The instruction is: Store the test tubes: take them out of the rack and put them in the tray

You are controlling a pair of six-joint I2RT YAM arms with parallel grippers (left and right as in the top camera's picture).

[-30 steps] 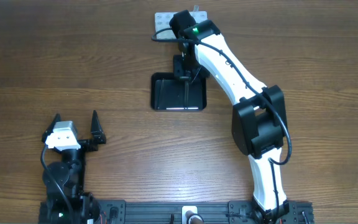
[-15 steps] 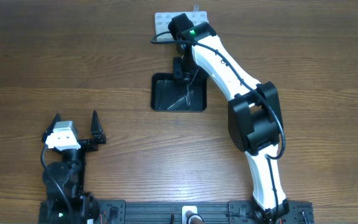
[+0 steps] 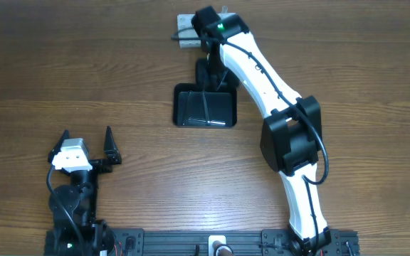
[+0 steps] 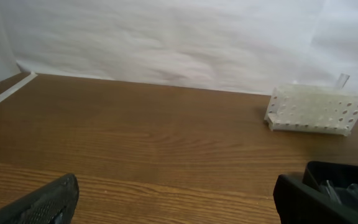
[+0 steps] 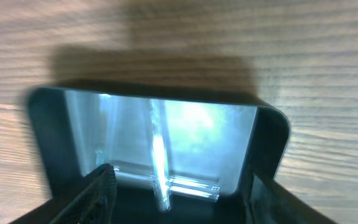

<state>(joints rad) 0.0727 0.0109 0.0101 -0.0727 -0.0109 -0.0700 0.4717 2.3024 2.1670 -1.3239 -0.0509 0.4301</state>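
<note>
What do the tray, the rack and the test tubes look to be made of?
The tray looks like glossy black plastic: its floor mirrors the light. The rack seems matt whitish plastic, perforated with rows of holes. The test tubes are clear and glinting, with the tray showing through; glass or clear plastic, I cannot tell which.

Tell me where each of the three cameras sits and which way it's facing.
Top view: fixed overhead, looking straight down on the table; both arms show, left gripper near its base, right gripper at the tray.
Left wrist view: low on the left wrist, facing across the table toward the rack; its fingers in the foreground.
Right wrist view: on the right wrist, looking down into the tray at test tubes lying inside; its fingers show.
Shared: all three show the tray; top and left wrist views show the rack.
</note>
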